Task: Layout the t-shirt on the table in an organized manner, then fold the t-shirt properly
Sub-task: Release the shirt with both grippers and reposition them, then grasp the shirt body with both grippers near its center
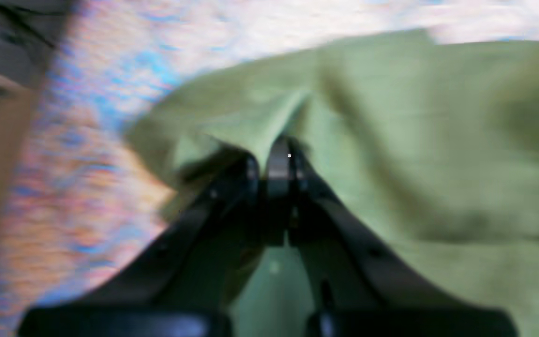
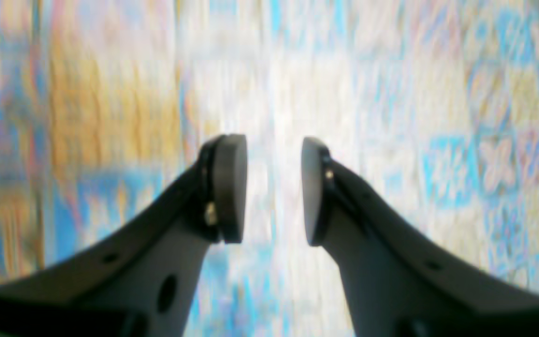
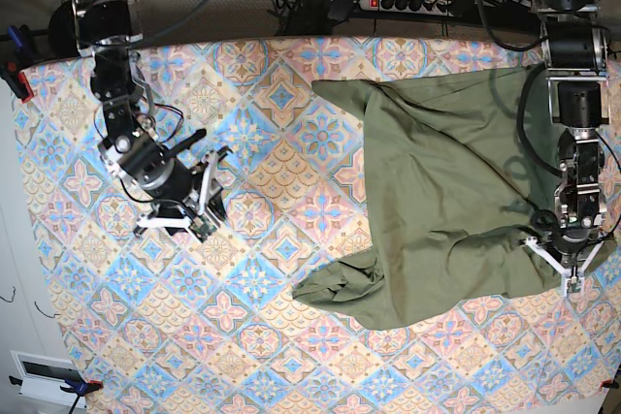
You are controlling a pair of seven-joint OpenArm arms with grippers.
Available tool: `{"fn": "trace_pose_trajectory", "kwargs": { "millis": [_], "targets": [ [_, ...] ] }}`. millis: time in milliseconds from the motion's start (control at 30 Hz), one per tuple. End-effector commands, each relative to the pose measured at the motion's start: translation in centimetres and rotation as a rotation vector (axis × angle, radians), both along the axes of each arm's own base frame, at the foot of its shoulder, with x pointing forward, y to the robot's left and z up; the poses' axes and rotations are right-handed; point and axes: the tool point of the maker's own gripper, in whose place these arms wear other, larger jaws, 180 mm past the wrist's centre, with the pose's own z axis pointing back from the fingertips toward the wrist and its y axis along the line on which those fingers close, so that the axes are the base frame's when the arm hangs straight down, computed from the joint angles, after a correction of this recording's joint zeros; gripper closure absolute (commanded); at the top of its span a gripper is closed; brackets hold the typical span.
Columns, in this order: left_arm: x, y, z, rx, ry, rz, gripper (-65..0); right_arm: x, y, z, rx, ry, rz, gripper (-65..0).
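The olive-green t-shirt (image 3: 446,191) lies spread but wrinkled on the right half of the table (image 3: 262,356), with a bunched fold at its lower left. My left gripper (image 3: 568,261) is shut on the shirt's right edge near the table's right side. The blurred left wrist view shows the gripper (image 1: 279,152) closed on a pinched ridge of the green t-shirt (image 1: 414,140). My right gripper (image 3: 208,170) is open and empty over bare cloth at the left, well apart from the shirt. In the right wrist view it (image 2: 274,187) has only the patterned table (image 2: 391,93) beneath it.
A power strip (image 3: 412,2) and cables lie beyond the table's far edge. A red clamp (image 3: 19,79) sits at the left edge, and a white box (image 3: 44,372) stands below the lower left corner.
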Motion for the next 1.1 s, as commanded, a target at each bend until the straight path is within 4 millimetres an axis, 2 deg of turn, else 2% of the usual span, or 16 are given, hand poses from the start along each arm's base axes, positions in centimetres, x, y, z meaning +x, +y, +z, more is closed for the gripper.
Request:
{"fn": "trace_pose_trajectory", "kwargs": {
  "millis": [0,67,167,267,400,533,700,767,867,1000,1067],
  "targets": [
    [0.2,0.6,1.9,-0.022,-0.047,0.019,0.0,1.2,0.0,0.8,0.004,-0.027,0.0,-18.9],
    [-0.6,-0.7,2.2,-0.115,-0.053,0.021,-1.8,2.3,1.4,0.1,0.025,-0.004,0.014,-19.1],
    [-2.6,-3.3,0.8,-0.262,-0.038,0.014,-8.1,4.2,6.0,0.1,0.075,0.01,0.077,-19.5],
    [-4.0,-5.1,-0.1,-0.334,-0.016,0.004,-11.3,5.6,9.2,0.2,0.067,0.017,0.146,-24.5],
    [-7.0,-5.6,-1.9,-0.361,0.013,0.023,-12.8,7.1,12.6,0.5,0.075,0.003,0.224,-32.5],
    [-9.2,-6.6,-3.2,-0.385,0.031,0.029,-12.8,8.3,15.6,0.3,0.091,0.012,0.273,-34.3],
    [-11.1,-8.7,-3.6,-0.406,0.033,0.006,-12.7,7.8,17.2,-2.7,0.048,0.06,0.34,-34.3],
    [-11.7,-9.9,-3.8,-0.425,0.033,-0.006,-12.7,7.5,17.5,-3.1,0.034,0.067,0.356,-34.2],
    [-12.7,-11.5,-4.1,-0.451,0.034,-0.02,-12.7,6.9,19.5,-2.9,0.055,0.07,0.385,-34.2],
    [-13.3,-12.3,-4.8,-0.47,0.045,-0.018,-12.5,5.9,23.5,-1.5,0.119,0.062,0.429,-34.2],
    [-13.7,-12.5,-5.1,-0.476,0.055,-0.014,-12.4,5.7,24.2,-1.2,0.138,0.063,0.431,-34.2]
  ]
}}
